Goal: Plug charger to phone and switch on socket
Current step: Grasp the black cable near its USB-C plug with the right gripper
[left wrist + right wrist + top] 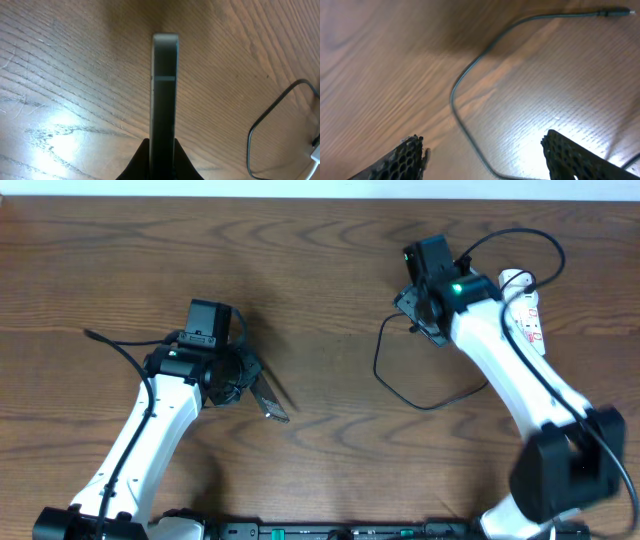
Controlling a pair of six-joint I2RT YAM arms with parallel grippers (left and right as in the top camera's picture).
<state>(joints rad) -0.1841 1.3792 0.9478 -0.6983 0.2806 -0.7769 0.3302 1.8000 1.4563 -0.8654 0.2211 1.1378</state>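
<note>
One wood-grain table (300, 250) underlies the charger (377, 365) and the phone (272, 402).

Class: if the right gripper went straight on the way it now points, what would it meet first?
Likely the charger cable, looped on the table ahead of the right gripper; depth is unclear, so perhaps bare wood beside it.

Brown wood-grain table (320, 260)
</note>
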